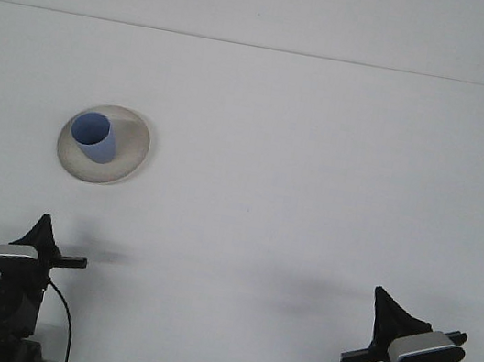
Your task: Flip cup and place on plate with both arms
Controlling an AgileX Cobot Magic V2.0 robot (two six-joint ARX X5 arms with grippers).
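The blue cup (93, 137) stands mouth up on the pale plate (130, 158), which lies on the left side of the white bench (313, 202), about midway between near and far. The cup sits toward the plate's left part, leaning slightly in this view (most likely an effect of the camera angle).

Both arms are parked at the near edge, well apart from the plate. The left gripper (40, 236) is at the near left, the right gripper (386, 319) at the near right. For each, only a dark pointed shape shows from behind, the fingers pressed together. Neither holds anything that can be seen.

Assessment: the cup is upright and already on the plate, so the task reads as complete, with both arms in a retracted rest posture. No flip or placement remains outstanding on this evidence.

Next move, if any: none on the cup itself. The arms need only hold clear of the plate. Any re-approach would risk nudging the light cup off its footing.
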